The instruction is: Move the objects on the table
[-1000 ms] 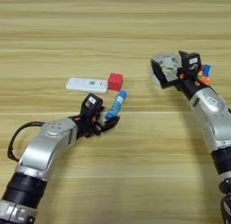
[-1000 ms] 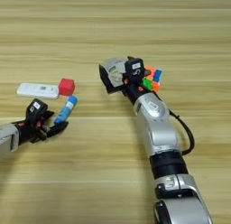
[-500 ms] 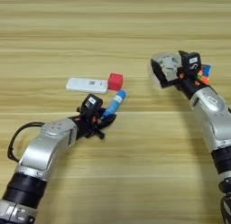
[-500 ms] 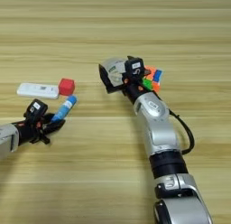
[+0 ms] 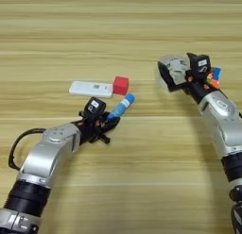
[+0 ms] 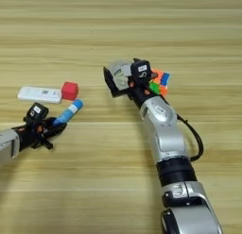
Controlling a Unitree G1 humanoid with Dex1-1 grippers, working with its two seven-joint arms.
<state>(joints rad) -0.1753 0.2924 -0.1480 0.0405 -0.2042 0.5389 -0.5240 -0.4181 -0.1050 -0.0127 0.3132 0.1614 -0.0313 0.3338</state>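
A white flat box (image 5: 91,88) lies on the table (image 5: 118,35) at mid left, with a red cube (image 5: 121,85) touching its right end. Just below them the blue-capped glue stick (image 5: 121,106) lies slanted, cap up and to the right. My left gripper (image 5: 105,128) is shut on its lower end. On the right, my right gripper (image 5: 176,80) is wide open around the clear tape roll (image 5: 168,71), holding it on edge just above the wood. The multicoloured puzzle cube (image 6: 159,82) sits right behind that gripper's wrist.
The left forearm (image 5: 47,155) runs in from the lower left with a black cable looped beside it. From the bottom right the right forearm (image 6: 163,134) reaches up the table. Bare planks lie between the two arms and along the far side.
The left gripper's fingers have drawn in around the glue stick's lower end. The stick has barely shifted. The right arm and tape roll have stayed put.
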